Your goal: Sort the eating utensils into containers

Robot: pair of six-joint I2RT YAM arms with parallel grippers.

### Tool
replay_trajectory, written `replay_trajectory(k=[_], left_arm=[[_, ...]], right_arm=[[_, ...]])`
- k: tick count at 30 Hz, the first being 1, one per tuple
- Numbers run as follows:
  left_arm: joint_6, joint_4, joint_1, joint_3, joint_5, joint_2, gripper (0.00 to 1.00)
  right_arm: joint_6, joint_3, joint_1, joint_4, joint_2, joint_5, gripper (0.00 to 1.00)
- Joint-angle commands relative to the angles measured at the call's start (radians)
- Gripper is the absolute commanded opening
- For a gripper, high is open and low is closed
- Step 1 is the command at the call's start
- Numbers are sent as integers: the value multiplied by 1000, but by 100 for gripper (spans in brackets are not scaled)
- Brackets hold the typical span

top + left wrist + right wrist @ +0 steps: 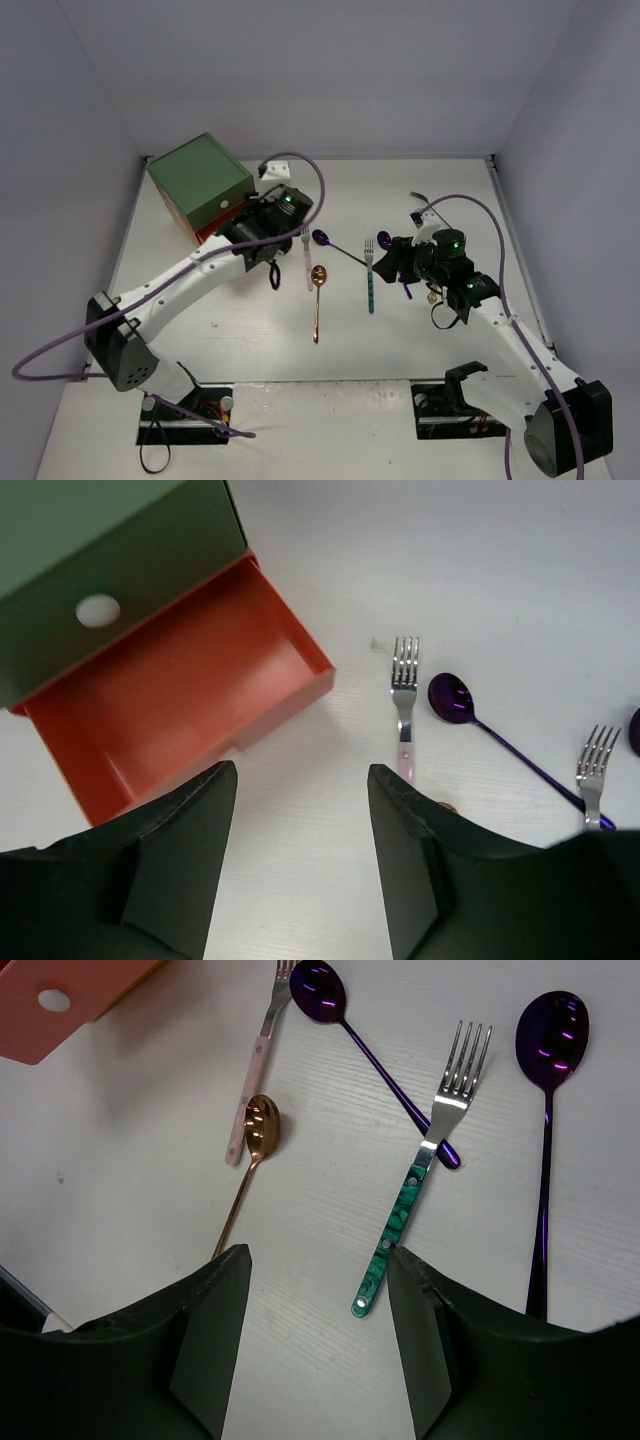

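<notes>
The green-topped chest point(200, 175) stands at the back left, its orange-red drawer point(170, 695) pulled out and empty below the green drawer with a white knob point(98, 610). My left gripper point(300, 772) point(264, 246) hovers open in front of that drawer, holding nothing. On the table lie a pink-handled fork point(404, 705) point(258, 1055), a purple spoon point(455, 700) point(322, 988), a copper spoon point(261, 1128) point(318, 295), a teal-handled fork point(420, 1185) point(370, 278) and a second purple spoon point(551, 1035). My right gripper point(318, 1255) point(386, 262) is open well above the teal fork.
A dark utensil point(420, 197) lies near the back right, and a small gold piece point(433, 295) shows under the right arm. A white bracket point(277, 168) sits on my left arm. White walls close in the table on three sides.
</notes>
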Motion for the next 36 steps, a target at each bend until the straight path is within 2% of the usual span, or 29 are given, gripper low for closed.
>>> replay_trajectory(k=[1, 4, 10, 21, 36], left_arm=[[359, -5, 170, 47, 322, -50, 54], [459, -11, 230, 59, 448, -28, 60], [566, -34, 303, 95, 606, 49, 61], [598, -66, 336, 119, 648, 193, 61], [549, -65, 334, 47, 840, 144, 56]], right_arm=[[-5, 38, -6, -11, -31, 9, 54], [11, 23, -5, -17, -48, 3, 54], [22, 10, -7, -28, -72, 9, 54], [-7, 28, -5, -66, -34, 30, 54], [-12, 27, -5, -67, -16, 49, 54]])
